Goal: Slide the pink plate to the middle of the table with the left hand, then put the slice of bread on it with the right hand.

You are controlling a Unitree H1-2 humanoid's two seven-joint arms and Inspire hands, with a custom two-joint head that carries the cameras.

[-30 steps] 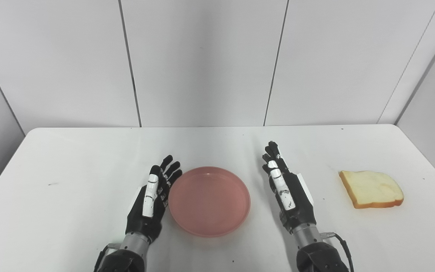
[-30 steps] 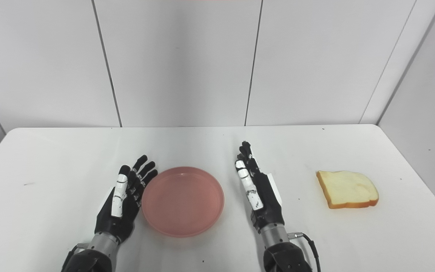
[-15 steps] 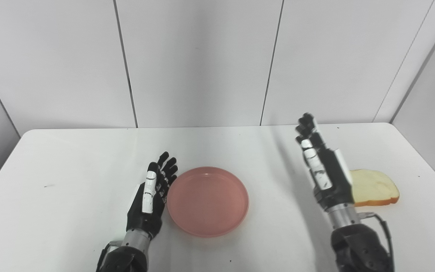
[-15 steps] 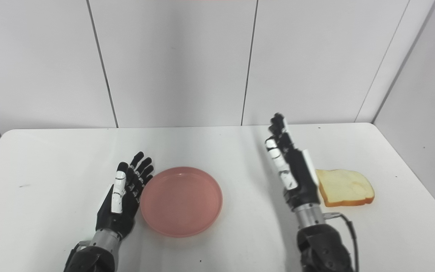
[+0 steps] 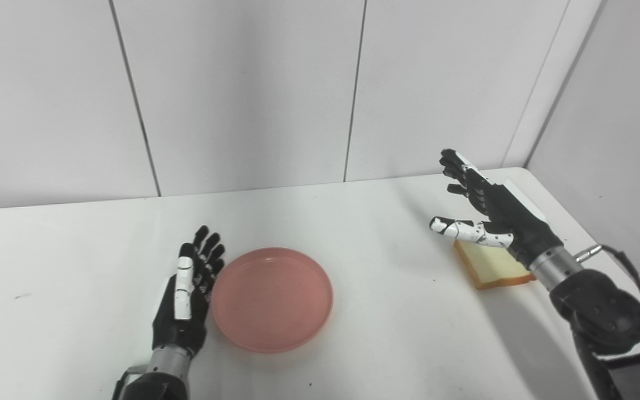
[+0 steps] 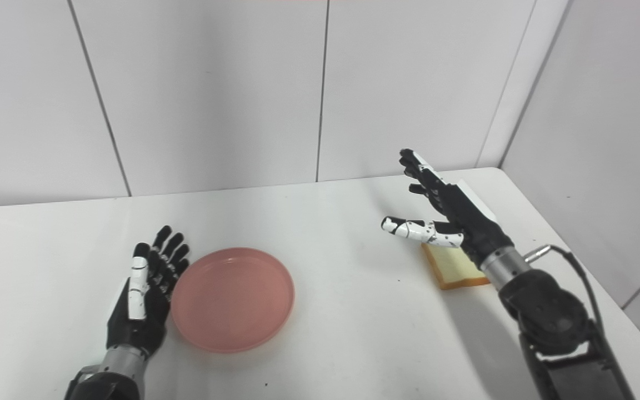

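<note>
The round pink plate (image 5: 271, 298) lies on the white table (image 5: 75, 250), a little left of its middle. My left hand (image 5: 186, 294) rests open beside the plate's left rim, fingers straight and pointing away from me. The slice of bread (image 5: 489, 263) lies flat at the right side of the table, partly hidden behind my right hand (image 5: 489, 214). That hand hovers raised above the bread, open, palm turned left, fingers spread and thumb (image 5: 464, 229) stretched out to the left. It holds nothing.
White wall panels stand behind the table and along its right side. The table's right edge (image 6: 575, 266) runs close past the bread. The right forearm (image 5: 603, 311) with its cable reaches in from the lower right.
My right hand has swung right and up until it hovers over the bread, thumb spread out. The camera turned right, shifting the whole picture left. Left hand and plate stay put.
</note>
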